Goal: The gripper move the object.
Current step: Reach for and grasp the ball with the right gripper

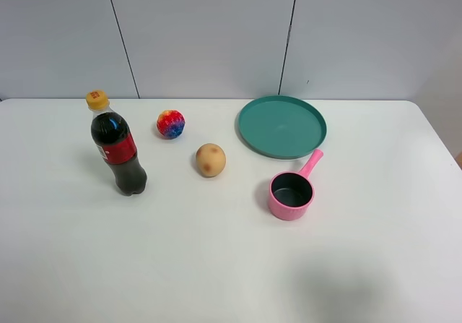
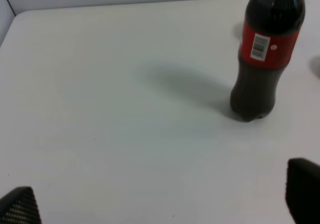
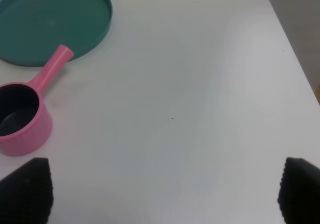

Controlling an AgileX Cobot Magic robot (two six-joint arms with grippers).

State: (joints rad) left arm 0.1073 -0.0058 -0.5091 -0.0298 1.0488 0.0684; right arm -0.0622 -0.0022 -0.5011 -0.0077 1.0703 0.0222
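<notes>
The tie-dye ball [image 1: 170, 123] rests on the white table at the back left, between the cola bottle and the tan potato-like ball. It shows only in the exterior high view. Neither arm appears in that view. In the left wrist view my left gripper [image 2: 160, 204] is open, its dark fingertips [image 2: 20, 206] wide apart above bare table near the bottle. In the right wrist view my right gripper [image 3: 162, 191] is open, its fingertips [image 3: 27, 189] wide apart over bare table beside the pink saucepan. Both grippers are empty.
A cola bottle [image 1: 118, 147] with a yellow cap stands upright at the left, also in the left wrist view [image 2: 265, 53]. A tan potato-like ball [image 1: 211, 160] lies mid-table. A teal plate [image 1: 281, 126] and a pink saucepan [image 1: 292, 191] sit to the right.
</notes>
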